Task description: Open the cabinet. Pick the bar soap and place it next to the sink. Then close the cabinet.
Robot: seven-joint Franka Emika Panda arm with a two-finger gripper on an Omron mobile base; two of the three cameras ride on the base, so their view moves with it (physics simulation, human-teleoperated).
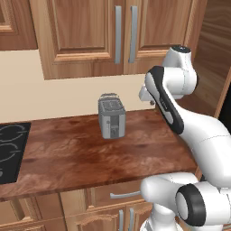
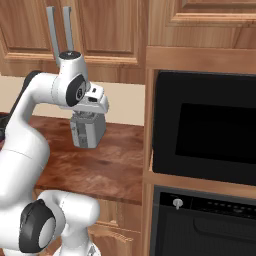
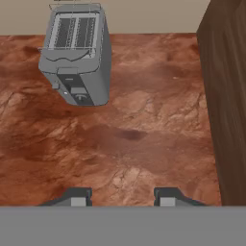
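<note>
stove: black cooktop (image 1: 10, 151) set in the desk at far left
desk: reddish-brown wooden desk (image 1: 72, 158), bare in front of the toaster
cabinet: wide brown wooden wall cabinet (image 1: 115, 34) above the desk, both raised-panel doors shut, two long grey bar handles (image 1: 118, 35) side by side at the middle
toaster: grey two-slot toaster (image 1: 111, 116) upright near the back wall, below the cabinet
tool: tool (image 3: 120, 197) hangs above the desk, near and right of the toaster, pointing down; fingertips (image 3: 79, 197) apart, nothing between them
oven: black built-in oven (image 2: 205, 127) in the tall wooden unit at right
</note>
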